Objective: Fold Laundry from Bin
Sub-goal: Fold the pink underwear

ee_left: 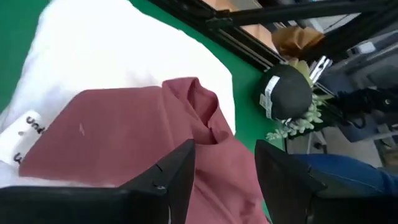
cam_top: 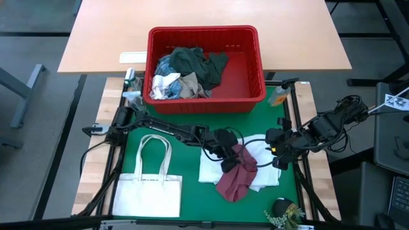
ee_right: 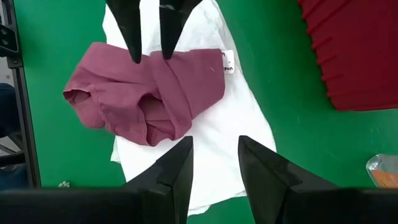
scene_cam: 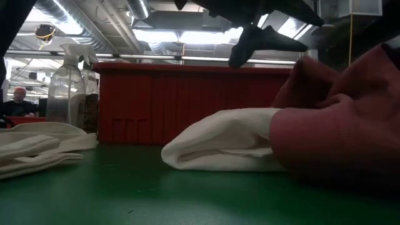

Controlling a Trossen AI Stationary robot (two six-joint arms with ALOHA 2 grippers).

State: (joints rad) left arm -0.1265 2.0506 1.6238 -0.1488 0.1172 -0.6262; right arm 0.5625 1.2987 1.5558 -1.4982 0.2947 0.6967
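The red bin [cam_top: 203, 29] stands at the far side of the green mat and holds several loose pieces of laundry [cam_top: 188, 70]. On the mat lies a folded white garment [cam_top: 211, 169] with a crumpled maroon cloth [cam_top: 238, 176] resting across its middle. My left gripper [cam_top: 225, 156] hovers open over the maroon cloth's [ee_right: 143, 99] far edge, fingers slanting down and apart [ee_left: 224, 177]. In the low view it [scene_cam: 240, 56] hangs clear above the cloth. My right gripper [ee_right: 214, 168] is open and held high, by the white garment's right edge [cam_top: 276, 150], with nothing between its fingers.
A flat white tote bag [cam_top: 150, 191] lies at the mat's near left. Spray bottles [cam_top: 131, 83] stand left of the bin. A dark round object with greenery [cam_top: 281, 207] sits at the near right corner. An orange item [cam_top: 279, 96] lies right of the bin.
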